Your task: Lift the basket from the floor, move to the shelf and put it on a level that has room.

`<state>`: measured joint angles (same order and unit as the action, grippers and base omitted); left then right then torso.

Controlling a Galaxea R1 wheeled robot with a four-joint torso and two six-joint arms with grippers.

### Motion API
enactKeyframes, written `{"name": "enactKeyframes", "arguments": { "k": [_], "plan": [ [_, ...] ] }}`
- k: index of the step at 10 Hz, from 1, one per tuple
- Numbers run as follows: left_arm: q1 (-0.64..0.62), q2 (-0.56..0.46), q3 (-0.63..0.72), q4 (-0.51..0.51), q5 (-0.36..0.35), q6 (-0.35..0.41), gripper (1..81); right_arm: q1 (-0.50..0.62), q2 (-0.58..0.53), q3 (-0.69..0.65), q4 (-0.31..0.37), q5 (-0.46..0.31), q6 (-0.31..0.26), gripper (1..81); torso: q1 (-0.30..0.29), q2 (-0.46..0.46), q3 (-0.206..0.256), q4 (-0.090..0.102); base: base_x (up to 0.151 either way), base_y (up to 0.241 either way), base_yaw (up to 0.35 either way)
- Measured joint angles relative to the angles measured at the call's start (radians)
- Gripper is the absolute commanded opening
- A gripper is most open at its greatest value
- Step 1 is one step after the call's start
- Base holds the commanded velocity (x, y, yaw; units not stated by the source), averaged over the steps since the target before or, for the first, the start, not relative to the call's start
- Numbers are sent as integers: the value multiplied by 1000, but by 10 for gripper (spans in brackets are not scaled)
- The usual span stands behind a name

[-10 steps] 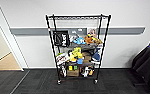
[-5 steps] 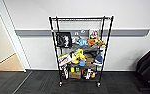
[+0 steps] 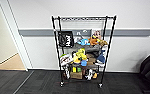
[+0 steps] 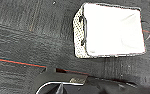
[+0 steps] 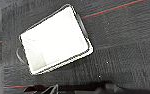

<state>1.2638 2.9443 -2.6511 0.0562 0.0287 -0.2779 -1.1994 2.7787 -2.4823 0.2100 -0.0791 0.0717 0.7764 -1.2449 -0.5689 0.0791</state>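
Basket (image 4: 111, 30) sits on the floor (image 4: 28, 37), below both wrists, ungrasped; finger state: cannot tell. Head view has drifted left since a second ago; shelf (image 3: 83, 50) ahead, top level (image 3: 83, 18) bare. Lift not begun.

Basket (image 4: 78, 37) looks woven with smooth white cloth lining, sitting on rough matt dark carpet (image 4: 23, 42); shelf (image 3: 58, 50) is black metal wire.

One basket (image 4: 113, 30) sits on the floor; one shelf (image 3: 83, 50) stands by the wall.
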Motion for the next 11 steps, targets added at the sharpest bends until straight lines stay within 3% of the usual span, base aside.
{"name": "enactKeyframes", "arguments": {
  "k": [8, 11],
  "plan": [
    [-104, 9, 6, -4, 65, -4, 811, 141, -13, 7, 60, -53, 0, 811, 172, -270, -252, 0, 0, 0, 0],
    [-141, 20, 9, -10, 101, -5, 811, 171, -15, 6, 79, -63, 0, 811, 222, -347, -288, 0, 0, 0, 0]
  ]
}}
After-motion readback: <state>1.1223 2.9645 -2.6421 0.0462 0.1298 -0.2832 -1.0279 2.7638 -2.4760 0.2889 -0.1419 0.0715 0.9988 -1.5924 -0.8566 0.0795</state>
